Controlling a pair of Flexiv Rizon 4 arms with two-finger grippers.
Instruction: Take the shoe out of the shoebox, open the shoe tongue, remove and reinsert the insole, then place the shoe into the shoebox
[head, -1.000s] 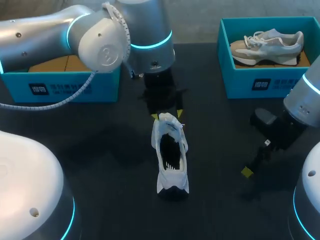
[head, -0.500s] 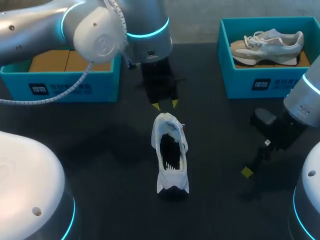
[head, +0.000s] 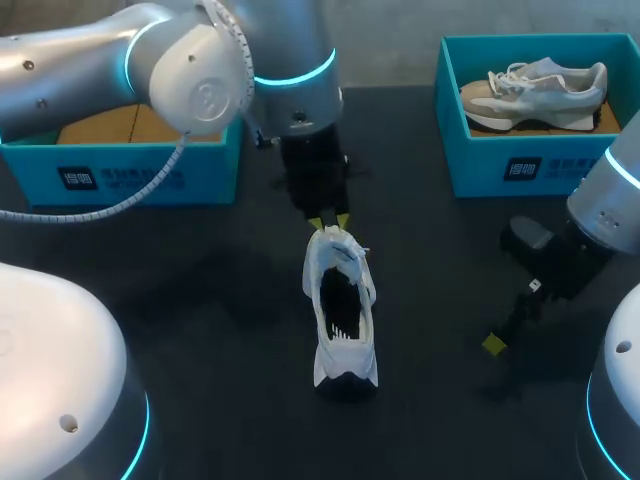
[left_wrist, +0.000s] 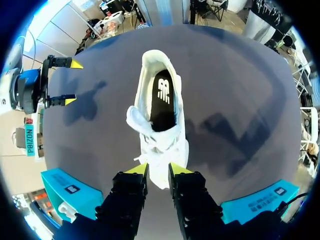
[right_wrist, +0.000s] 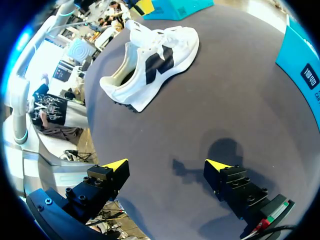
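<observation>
While the white shoe (head: 342, 305) stands upright on its sole at the middle of the dark table (head: 200, 300), outside both boxes, we hold our left gripper (left_wrist: 159, 170) right over its toe. Its jaws are narrow, the yellow tips close together with the tip of the toe showing between and below them; we cannot tell whether they touch it. The shoe's heel points away from this gripper. Its mouth gapes, showing the black insole (left_wrist: 162, 97) lying inside, and the tongue (left_wrist: 136, 119) is bunched up at the toe end of the opening.

Our right gripper (right_wrist: 166, 164) hangs over bare table well to the right of the shoe, side-on to it, its jaws wide with nothing between them.

At the table's far left, partly behind our left arm, sits the blue shoebox (head: 140, 175), with a brown floor showing. At the far right a second blue box (head: 480, 165) holds a beige shoe (head: 535, 90) standing on its sole.
</observation>
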